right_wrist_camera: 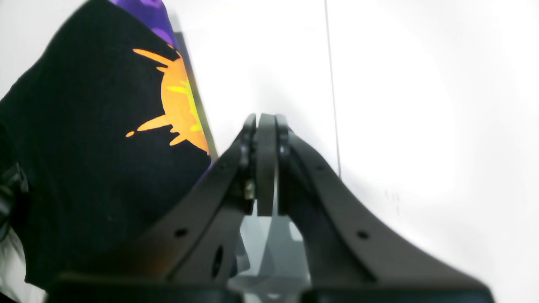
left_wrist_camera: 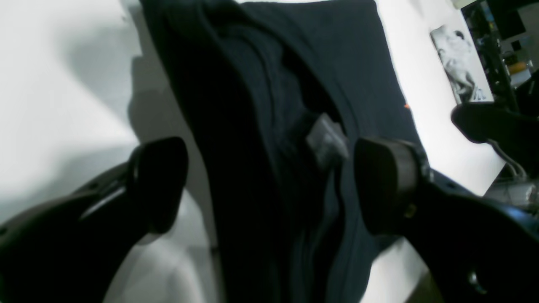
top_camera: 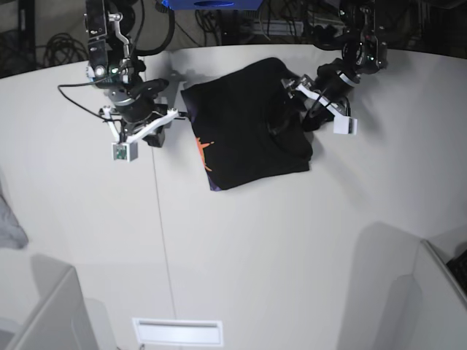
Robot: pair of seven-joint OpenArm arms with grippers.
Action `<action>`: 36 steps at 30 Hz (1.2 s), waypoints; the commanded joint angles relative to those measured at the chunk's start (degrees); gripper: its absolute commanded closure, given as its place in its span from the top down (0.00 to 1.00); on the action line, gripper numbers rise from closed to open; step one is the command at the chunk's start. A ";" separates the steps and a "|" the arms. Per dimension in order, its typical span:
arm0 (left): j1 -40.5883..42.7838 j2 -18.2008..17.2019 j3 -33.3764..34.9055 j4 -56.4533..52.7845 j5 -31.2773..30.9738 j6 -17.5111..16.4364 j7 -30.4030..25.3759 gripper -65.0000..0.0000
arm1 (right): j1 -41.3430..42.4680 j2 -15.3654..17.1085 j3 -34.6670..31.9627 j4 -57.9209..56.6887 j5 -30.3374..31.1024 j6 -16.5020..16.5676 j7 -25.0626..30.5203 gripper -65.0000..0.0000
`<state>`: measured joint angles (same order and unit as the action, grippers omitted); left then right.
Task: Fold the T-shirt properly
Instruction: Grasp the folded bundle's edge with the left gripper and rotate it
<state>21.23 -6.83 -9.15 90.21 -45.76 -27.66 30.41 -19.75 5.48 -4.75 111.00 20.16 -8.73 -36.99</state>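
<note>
The black T-shirt lies folded into a rough rectangle at the back middle of the white table. An orange and purple print shows at its left edge. In the left wrist view my left gripper stands open, one finger on each side of a bunched ridge of the T-shirt, holding nothing. A grey label shows in the folds. My right gripper is shut and empty, beside the T-shirt and apart from its printed edge, where the orange print shows.
A small grey cloth lies at the table's far left edge. A thin seam runs down the tabletop. A black-and-white picture lies on the table beyond the shirt. Cables and gear crowd the back edge.
</note>
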 commanded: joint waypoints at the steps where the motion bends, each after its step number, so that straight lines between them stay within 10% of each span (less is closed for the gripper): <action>1: -0.53 -0.33 0.49 0.03 -0.62 0.98 -0.39 0.93 | -0.08 0.11 0.31 1.22 0.10 0.34 1.43 0.00; 7: -3.61 -1.39 5.76 -4.02 -0.53 4.23 -0.39 0.90 | -0.60 0.20 0.40 1.13 0.10 0.34 1.43 0.00; 17: -7.92 -6.93 14.55 -6.83 -0.70 10.21 -0.39 0.00 | -1.92 1.34 2.86 1.04 0.19 0.34 1.70 0.00; 27: -19.87 -18.88 34.69 -6.83 -0.62 11.26 2.77 0.00 | -5.79 1.16 12.97 1.04 0.19 0.34 1.70 0.00; 36: -33.67 -19.68 41.45 -6.74 1.93 10.91 16.66 0.00 | -9.22 -1.04 18.51 0.96 0.28 0.34 1.70 0.00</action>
<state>-11.27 -26.11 32.82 82.87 -44.75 -17.37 47.18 -28.82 4.01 13.61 111.00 20.56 -8.56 -36.27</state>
